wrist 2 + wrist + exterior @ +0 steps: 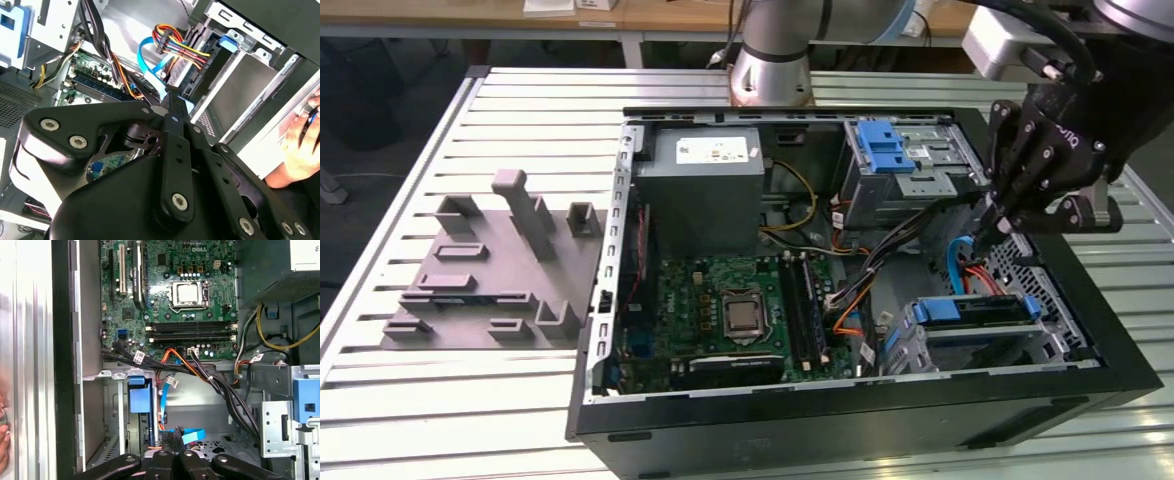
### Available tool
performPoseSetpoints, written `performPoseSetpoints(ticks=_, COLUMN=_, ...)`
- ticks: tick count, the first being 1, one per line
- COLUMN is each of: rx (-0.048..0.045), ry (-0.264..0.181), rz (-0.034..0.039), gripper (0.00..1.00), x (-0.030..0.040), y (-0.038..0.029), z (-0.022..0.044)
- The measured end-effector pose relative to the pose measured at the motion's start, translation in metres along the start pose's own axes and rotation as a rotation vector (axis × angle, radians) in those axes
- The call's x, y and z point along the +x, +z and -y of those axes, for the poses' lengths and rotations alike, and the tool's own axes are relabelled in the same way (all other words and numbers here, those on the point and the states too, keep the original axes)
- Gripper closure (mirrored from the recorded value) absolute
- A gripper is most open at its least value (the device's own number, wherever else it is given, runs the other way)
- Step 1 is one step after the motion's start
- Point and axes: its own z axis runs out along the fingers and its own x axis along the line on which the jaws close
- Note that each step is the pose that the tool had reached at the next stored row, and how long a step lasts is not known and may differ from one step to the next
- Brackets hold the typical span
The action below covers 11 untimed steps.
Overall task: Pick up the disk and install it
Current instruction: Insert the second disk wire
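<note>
Risk: snagging on the cables [881, 262] beside the fingertips, pulling a connector loose.
Cause: gripper [997, 228] low inside the open computer case [854, 410], close to the blue ribbon [150, 55].
Gripper: fingers closed together, nothing held.
Disk [974, 310]: seated in the lower bay, blue carrier frame visible.

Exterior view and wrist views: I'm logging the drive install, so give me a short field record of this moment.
gripper: inside the open computer case, fingers closed, nothing visibly held
disk: seated in the lower bay with its blue carrier
nearest cables: blue data cable by the fingertips
motherboard: exposed
bystander: a hand beside the case
</note>
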Motion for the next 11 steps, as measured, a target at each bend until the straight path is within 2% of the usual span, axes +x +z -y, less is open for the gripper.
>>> performPoseSetpoints(ticks=1, rx=0.0, ry=0.0, rz=-0.0004, gripper=0.89, x=-0.0016, y=-0.0001, z=-0.0001)
performPoseSetpoints(ticks=2, rx=0.0, ry=0.0, rz=-0.0008, gripper=0.83, x=-0.003, y=0.0, z=-0.0002)
performPoseSetpoints(ticks=5, rx=0.0002, ry=0.0, rz=-0.0053, gripper=0.83, x=-0.0064, y=-0.0001, z=-0.0004)
performPoseSetpoints(ticks=6, rx=0.0003, ry=0.0, rz=-0.009, gripper=0.83, x=-0.0068, y=0.0, z=-0.0004)
performPoseSetpoints(ticks=9, rx=0.001, ry=0.001, rz=-0.0277, gripper=0.82, x=-0.0076, y=0.001, z=-0.0004)
performPoseSetpoints(ticks=10, rx=0.0012, ry=0.001, rz=-0.0329, gripper=0.75, x=-0.0078, y=0.0017, z=-0.0004)
performPoseSetpoints(ticks=11, rx=0.0012, ry=0.001, rz=-0.0342, gripper=0.75, x=-0.008, y=0.0028, z=-0.0004)
